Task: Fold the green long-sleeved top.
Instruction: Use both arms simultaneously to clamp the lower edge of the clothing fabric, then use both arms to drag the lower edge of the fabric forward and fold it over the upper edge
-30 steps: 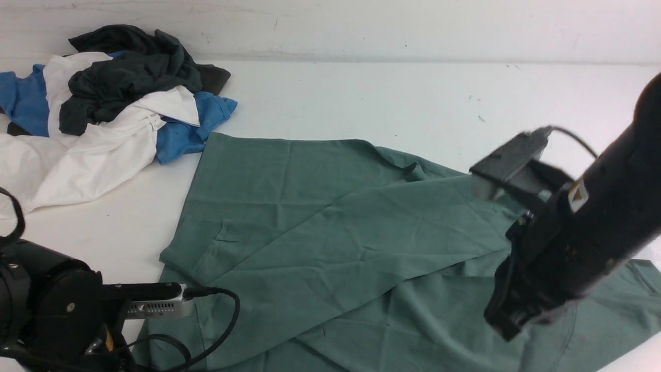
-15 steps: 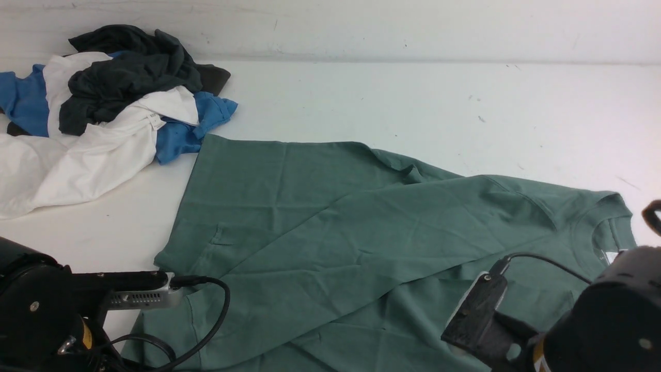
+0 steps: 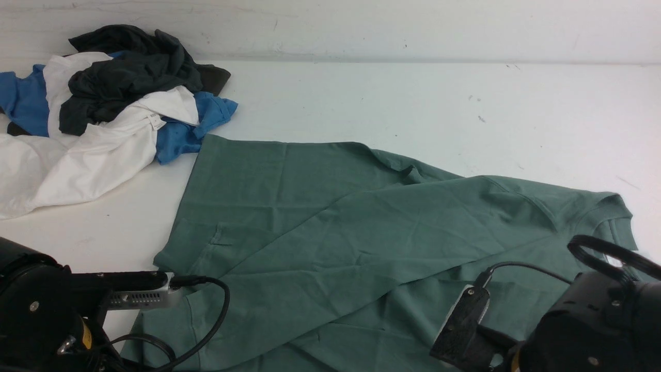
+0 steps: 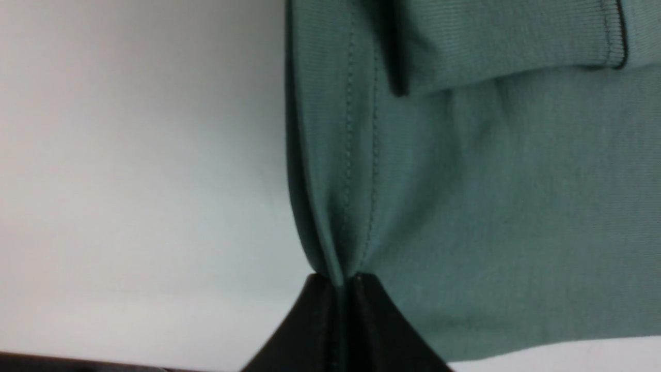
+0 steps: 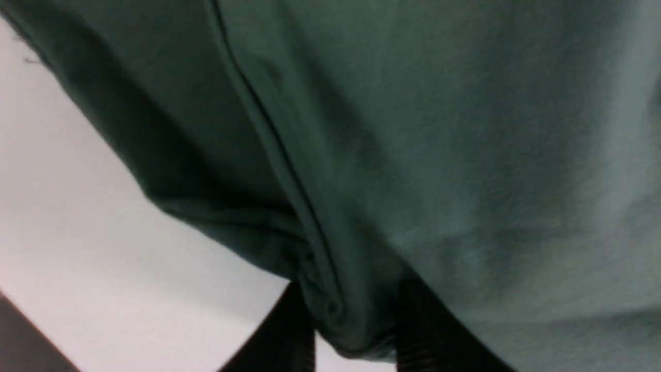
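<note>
- The green long-sleeved top [image 3: 330, 227] lies spread on the desk [image 3: 413, 98], with one flap lying diagonally over its body.
- The left claw [image 4: 339, 281] is clenched on the stitched hem.
- The right claw [image 5: 353, 336] straddles a bunched seam; I cannot tell whether it pinches.
- Folding looks barely begun, with most folds left.

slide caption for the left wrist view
Left hand pinching the stitched edge of the green long-sleeved top.
</note>
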